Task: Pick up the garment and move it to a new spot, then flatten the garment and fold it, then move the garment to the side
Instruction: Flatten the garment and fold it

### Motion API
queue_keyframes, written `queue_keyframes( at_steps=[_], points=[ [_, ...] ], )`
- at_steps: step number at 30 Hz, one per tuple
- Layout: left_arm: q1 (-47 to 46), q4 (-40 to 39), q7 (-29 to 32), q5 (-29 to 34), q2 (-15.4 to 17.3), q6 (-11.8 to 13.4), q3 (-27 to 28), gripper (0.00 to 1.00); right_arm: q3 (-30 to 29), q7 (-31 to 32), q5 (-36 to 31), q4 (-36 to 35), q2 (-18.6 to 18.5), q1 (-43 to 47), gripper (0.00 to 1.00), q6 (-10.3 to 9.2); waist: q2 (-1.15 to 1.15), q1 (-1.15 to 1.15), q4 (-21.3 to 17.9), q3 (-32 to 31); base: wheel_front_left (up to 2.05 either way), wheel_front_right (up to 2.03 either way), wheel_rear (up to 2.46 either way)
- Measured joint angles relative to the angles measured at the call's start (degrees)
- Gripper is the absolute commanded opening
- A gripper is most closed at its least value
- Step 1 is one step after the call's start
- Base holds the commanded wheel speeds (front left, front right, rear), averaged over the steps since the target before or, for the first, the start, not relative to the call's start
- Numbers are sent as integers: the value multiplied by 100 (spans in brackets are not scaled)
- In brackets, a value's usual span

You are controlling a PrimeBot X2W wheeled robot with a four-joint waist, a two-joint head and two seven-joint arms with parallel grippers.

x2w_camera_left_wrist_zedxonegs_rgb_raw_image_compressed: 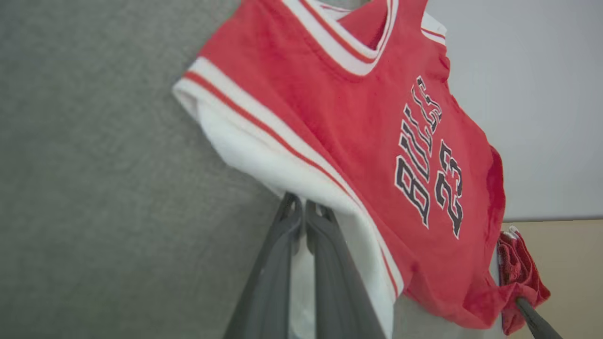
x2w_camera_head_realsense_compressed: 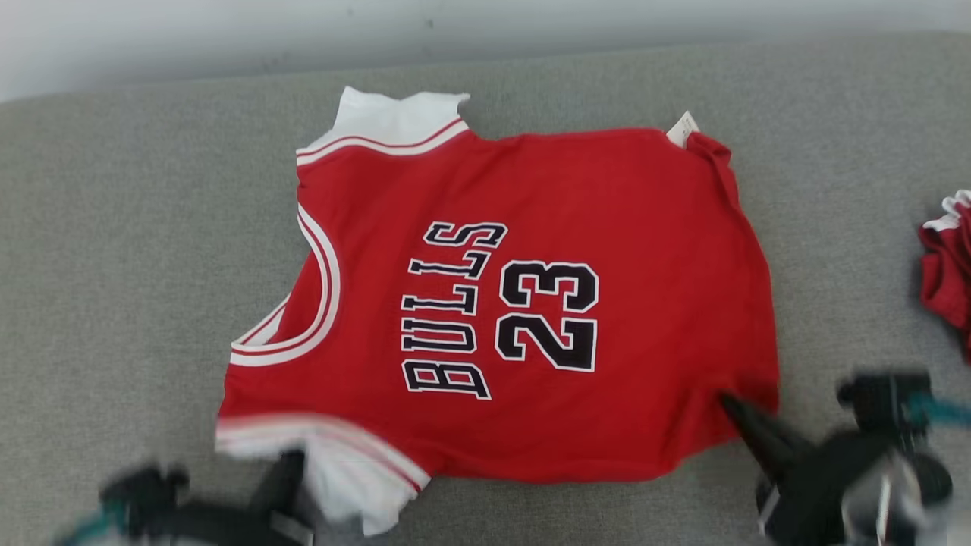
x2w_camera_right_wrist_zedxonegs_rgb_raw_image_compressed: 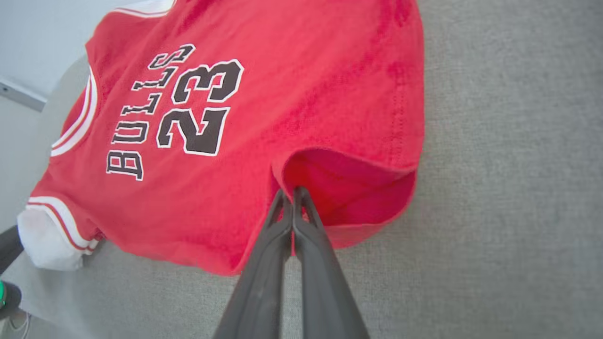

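Lying spread on grey woven fabric surface (x2w_camera_head_realsense_compressed: 114,265), lettering up: red white-sleeved jersey (x2w_camera_head_realsense_compressed: 546,189) with white trim and black "BULLS 23". Left claw (x2w_camera_left_wrist_zedxonegs_rgb_raw_image_compressed: 302,207) clenched on white-banded shoulder at near-left corner. Right claw (x2w_camera_right_wrist_zedxonegs_rgb_raw_image_compressed: 293,193) clenched on red hem, near-right corner. Crumpled red-and-white cloth (x2w_camera_head_realsense_compressed: 948,265) well apart, at surface's right edge.

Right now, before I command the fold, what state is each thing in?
Red Bulls 23 jersey: spread front-up on the grey cloth surface, unfolded.
Left gripper: shut on the jersey's white-trimmed corner.
Right gripper: shut on the jersey's red hem.
Second red garment: bunched up, apart from the jersey.
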Motion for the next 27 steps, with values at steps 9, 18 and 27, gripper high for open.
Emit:
queue_keyframes(
  at_steps=[9, 18, 27],
  points=[
    [-4469, -630, -15, 1514, 76, 207, 659, 0, -784, 76, -283, 393, -166, -4490, 0, -171, 1, 2, -4, 641, 0, 0, 0],
    [-6413, 1018, -1372, 2285, 1, 205, 768, 0, -415, -942, -653, 2402, -289, -6479, 0, 93, 0, -1, 28, 987, 0, 0, 0],
    [-3660, 2880, -1318, 2093, -62, -89, 166, 0, -275, -1101, -662, 3795, -148, -4304, 0, 216, 0, -1, 7, 1098, 0, 0, 0]
  ],
)
